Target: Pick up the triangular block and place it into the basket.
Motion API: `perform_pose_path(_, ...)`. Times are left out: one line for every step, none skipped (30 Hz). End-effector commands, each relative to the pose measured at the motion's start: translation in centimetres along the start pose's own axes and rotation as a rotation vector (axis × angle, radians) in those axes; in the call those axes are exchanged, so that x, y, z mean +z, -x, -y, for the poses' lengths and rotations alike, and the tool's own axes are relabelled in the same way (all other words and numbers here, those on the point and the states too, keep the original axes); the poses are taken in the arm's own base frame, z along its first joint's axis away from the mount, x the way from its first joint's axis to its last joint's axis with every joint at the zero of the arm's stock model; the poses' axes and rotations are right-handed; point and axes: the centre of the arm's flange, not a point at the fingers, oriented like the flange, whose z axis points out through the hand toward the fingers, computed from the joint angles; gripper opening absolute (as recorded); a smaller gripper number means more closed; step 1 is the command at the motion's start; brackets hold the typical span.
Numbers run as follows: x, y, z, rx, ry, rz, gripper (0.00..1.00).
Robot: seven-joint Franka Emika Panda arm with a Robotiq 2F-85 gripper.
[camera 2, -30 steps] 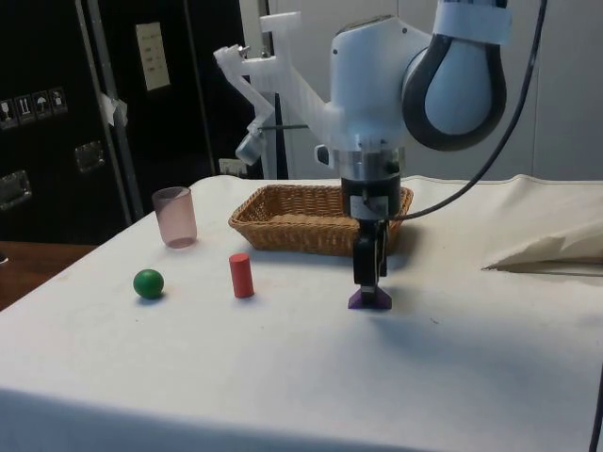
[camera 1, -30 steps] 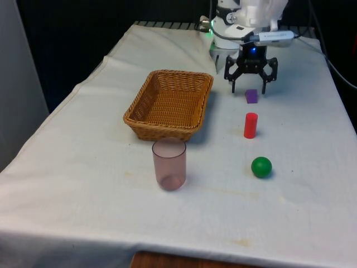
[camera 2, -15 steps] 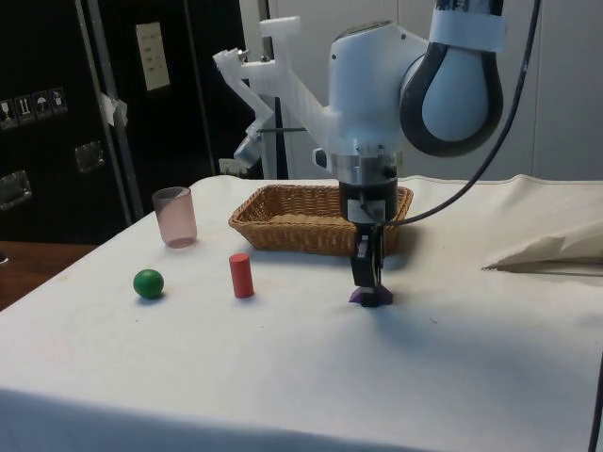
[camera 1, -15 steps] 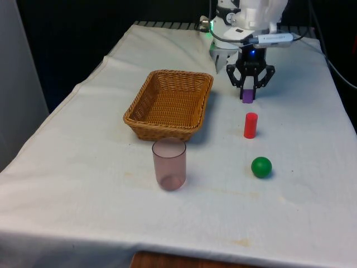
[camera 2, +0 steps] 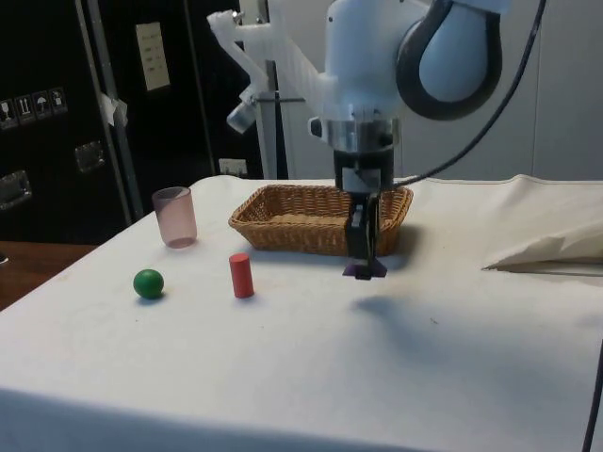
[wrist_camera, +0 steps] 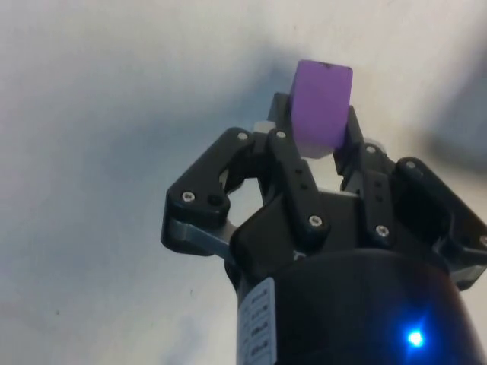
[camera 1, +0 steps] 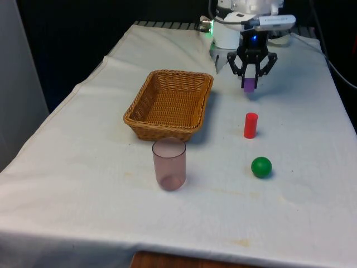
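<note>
My gripper is shut on the purple triangular block, which hangs a little above the white cloth. In the side view the block sits at the fingertips of the gripper, just in front of the basket's near wall. The wrist view has the purple block pinched between the two black fingers. The woven wicker basket stands to the front view's left of the gripper, with nothing in it.
A red cylinder stands upright on the cloth nearer the camera than the gripper, and a green ball lies nearer still. A translucent pink cup stands in front of the basket. A fold of cloth rises at the side view's right.
The fingers closed on the purple block where it lay on the cloth, and the gripper has since risen with the block, lifting it off the table.
</note>
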Motion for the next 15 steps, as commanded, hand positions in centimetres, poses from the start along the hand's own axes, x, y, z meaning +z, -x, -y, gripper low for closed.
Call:
perform_pose_path(-0.3,0.0,0.0,0.000,-0.001,0.000,0.34)
perform_pose_path(-0.7,0.0,-0.1,-0.002,-0.002,0.000,0.34)
perform_pose_path(-1.1,-0.2,-0.2,-0.001,-0.002,-0.001,0.34)
perform_pose_path(-1.4,-0.3,-0.3,-0.002,-0.002,-0.003,0.34)
perform_pose_path(-1.7,-0.4,-0.3,-0.002,-0.003,-0.003,0.34)
perform_pose_path(-2.1,-0.5,-0.4,0.000,-0.003,-0.004,0.34)
perform_pose_path(-2.8,-0.7,-0.5,-0.002,-0.004,-0.006,0.34)
perform_pose_path(-3.1,-0.8,-0.5,-0.003,-0.005,-0.008,0.34)
perform_pose_path(-2.8,-0.7,-0.5,0.000,-0.005,-0.011,0.34)
perform_pose_path(-3.5,-0.9,-0.6,-0.002,-0.006,-0.009,0.34)
perform_pose_path(-3.9,-0.9,-0.6,-0.004,-0.006,-0.010,0.34)
perform_pose_path(-4.2,-1.0,-0.6,-0.003,-0.007,-0.011,0.34)
perform_pose_path(-4.9,-1.2,-0.8,-0.004,-0.008,-0.015,0.34)
perform_pose_path(-5.3,-1.3,-0.8,-0.003,-0.009,-0.018,0.34)
perform_pose_path(-5.6,-1.4,-0.9,-0.004,-0.009,-0.020,0.34)
